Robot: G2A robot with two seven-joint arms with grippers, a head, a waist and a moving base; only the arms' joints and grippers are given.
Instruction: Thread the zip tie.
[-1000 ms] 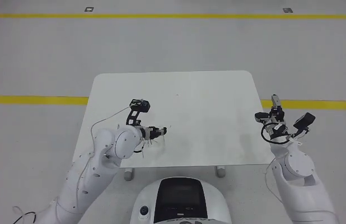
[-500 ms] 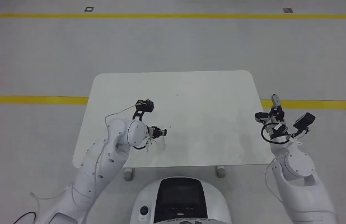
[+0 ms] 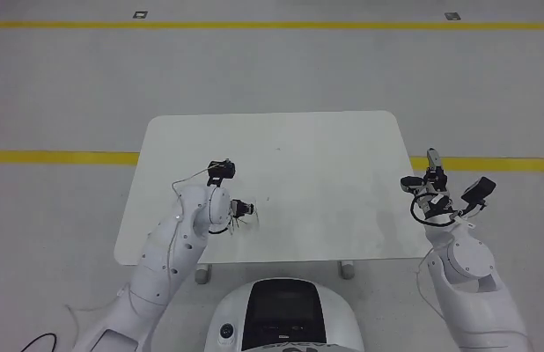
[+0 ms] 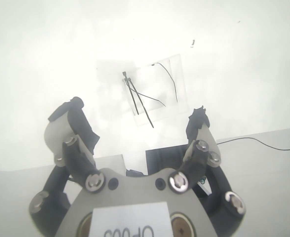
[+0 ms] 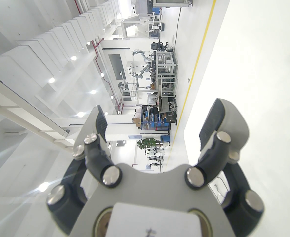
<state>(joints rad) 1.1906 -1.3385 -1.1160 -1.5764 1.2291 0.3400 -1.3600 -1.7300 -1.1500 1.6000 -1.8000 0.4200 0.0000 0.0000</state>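
The left gripper (image 4: 137, 117) hangs above the front-left part of the white, round-cornered table (image 3: 325, 158) with its black-padded fingers (image 4: 72, 114) spread wide and nothing between them. Compared with a second ago it sits slightly nearer the table's left edge, and the forearm behind it has swung in closer to the robot, so the arm now runs straighter back from the wrist. Just beyond its fingertips in the left wrist view, a few thin black plastic zip ties (image 4: 137, 97) lie on a clear, flat rectangular tray (image 4: 182, 85) resting on the table. Two of them have their heads together and their tails fanning out, and a curved one lies apart near the tray's other side. The right gripper (image 5: 157, 122) is held off the table's right edge, open and empty, in the same place as before.
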